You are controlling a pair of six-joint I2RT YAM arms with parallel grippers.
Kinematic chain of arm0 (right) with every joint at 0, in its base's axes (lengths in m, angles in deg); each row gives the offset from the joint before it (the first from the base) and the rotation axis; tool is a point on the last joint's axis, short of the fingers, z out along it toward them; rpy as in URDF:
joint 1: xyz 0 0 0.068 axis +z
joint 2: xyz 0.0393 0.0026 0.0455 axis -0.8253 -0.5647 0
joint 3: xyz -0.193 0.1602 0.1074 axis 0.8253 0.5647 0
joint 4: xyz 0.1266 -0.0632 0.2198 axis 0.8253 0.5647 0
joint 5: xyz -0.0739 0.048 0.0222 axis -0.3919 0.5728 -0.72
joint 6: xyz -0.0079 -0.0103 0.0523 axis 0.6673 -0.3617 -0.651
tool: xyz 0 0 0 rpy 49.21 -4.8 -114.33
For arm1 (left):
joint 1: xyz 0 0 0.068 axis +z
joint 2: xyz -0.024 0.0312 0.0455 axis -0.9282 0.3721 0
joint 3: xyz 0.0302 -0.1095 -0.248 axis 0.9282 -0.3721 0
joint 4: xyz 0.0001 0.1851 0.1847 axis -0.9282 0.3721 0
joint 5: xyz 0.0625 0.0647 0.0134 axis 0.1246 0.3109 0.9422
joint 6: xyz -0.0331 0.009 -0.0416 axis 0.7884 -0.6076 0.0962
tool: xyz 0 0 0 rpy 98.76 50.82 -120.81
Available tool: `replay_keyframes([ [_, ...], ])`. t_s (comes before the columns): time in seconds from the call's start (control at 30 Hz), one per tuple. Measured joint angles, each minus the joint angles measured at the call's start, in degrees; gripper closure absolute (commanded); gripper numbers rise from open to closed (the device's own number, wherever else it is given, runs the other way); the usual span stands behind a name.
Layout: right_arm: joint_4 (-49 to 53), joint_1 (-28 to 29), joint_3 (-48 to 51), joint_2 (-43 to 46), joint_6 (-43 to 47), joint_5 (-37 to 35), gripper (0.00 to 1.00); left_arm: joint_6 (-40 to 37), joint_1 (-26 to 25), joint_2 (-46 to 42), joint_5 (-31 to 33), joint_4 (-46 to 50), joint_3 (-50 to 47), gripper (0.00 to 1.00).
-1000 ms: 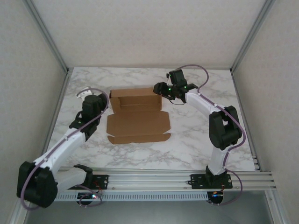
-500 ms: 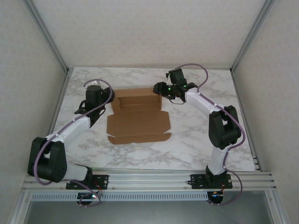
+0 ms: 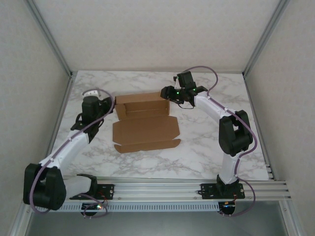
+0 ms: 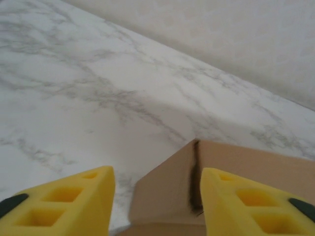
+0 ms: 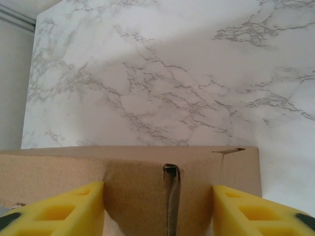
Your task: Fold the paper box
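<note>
The paper box (image 3: pixel 145 129) lies in the middle of the marble table, plain brown cardboard. Its rear part has walls standing up; its front panel and flap lie flat. My left gripper (image 3: pixel 107 106) is at the box's rear left corner. In the left wrist view it (image 4: pixel 157 199) is open, and the raised corner of the box (image 4: pixel 167 189) stands between the yellow fingers (image 4: pixel 69 201) with a gap on the left. My right gripper (image 3: pixel 170 96) is at the rear right corner. It (image 5: pixel 158 209) is closed on the box's folded corner.
Bare marble table (image 3: pixel 206 142) lies to the right of and in front of the box. Metal frame posts (image 3: pixel 59 64) and pale walls bound the table on the left, right and back. The rail with the arm bases (image 3: pixel 162 189) runs along the near edge.
My left arm has swung about near the box's left rear corner, its elbow shifting out and back. The right arm and the box have stayed put.
</note>
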State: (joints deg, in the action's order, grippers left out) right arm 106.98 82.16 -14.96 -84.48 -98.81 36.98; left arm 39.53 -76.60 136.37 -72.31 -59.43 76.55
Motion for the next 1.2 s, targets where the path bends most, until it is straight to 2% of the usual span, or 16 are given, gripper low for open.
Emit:
replay_keyframes([
  [0.07,-0.02,0.00,0.00,0.00,0.07,0.02,0.46,-1.64,-0.74,-3.41,1.99,-1.20,-4.07,0.31],
  [0.1,0.02,0.00,-0.04,-0.02,0.20,0.04,0.46,-2.64,-1.27,-5.53,2.67,-1.75,-6.03,0.18],
  [0.27,0.02,0.00,-0.09,-0.02,0.61,0.46,0.46,-6.67,-2.08,-11.87,4.39,-4.17,-7.98,0.07],
  [0.33,0.02,0.00,-0.09,-0.02,0.70,0.74,0.46,-5.84,-2.08,-12.17,6.40,-4.57,-6.88,0.17],
  [0.37,0.02,0.00,-0.09,-0.02,0.83,0.92,0.46,-4.96,-2.08,-12.02,7.61,-4.59,-6.23,0.17],
  [0.43,0.02,0.00,-0.09,-0.02,1.03,1.07,0.46,-4.74,-2.08,-11.41,8.46,-5.03,-5.55,0.16],
  [0.53,0.04,0.00,-0.09,-0.02,1.11,1.14,0.46,-4.98,-2.03,-9.68,5.70,-5.49,-5.73,0.13],
  [0.6,0.02,0.00,-0.09,-0.02,1.22,1.14,0.46,-4.94,-2.67,-8.85,3.65,-5.92,-6.82,0.14],
  [0.7,0.02,0.00,-0.07,-0.02,1.29,1.20,0.46,-4.94,-5.90,-8.81,2.58,-9.03,-10.60,0.18],
  [0.77,0.00,0.00,-0.04,-0.02,1.31,1.33,0.46,-5.01,-9.88,-8.39,3.93,-10.95,-13.07,0.16],
  [0.87,-0.02,0.00,-0.04,-0.02,1.31,1.38,0.47,-5.81,-13.14,-6.40,5.09,-14.53,-15.56,0.18],
  [1.2,-0.02,0.00,-0.04,-0.02,1.46,1.53,0.46,-7.74,-11.10,0.24,10.95,-22.23,-16.90,0.31],
])
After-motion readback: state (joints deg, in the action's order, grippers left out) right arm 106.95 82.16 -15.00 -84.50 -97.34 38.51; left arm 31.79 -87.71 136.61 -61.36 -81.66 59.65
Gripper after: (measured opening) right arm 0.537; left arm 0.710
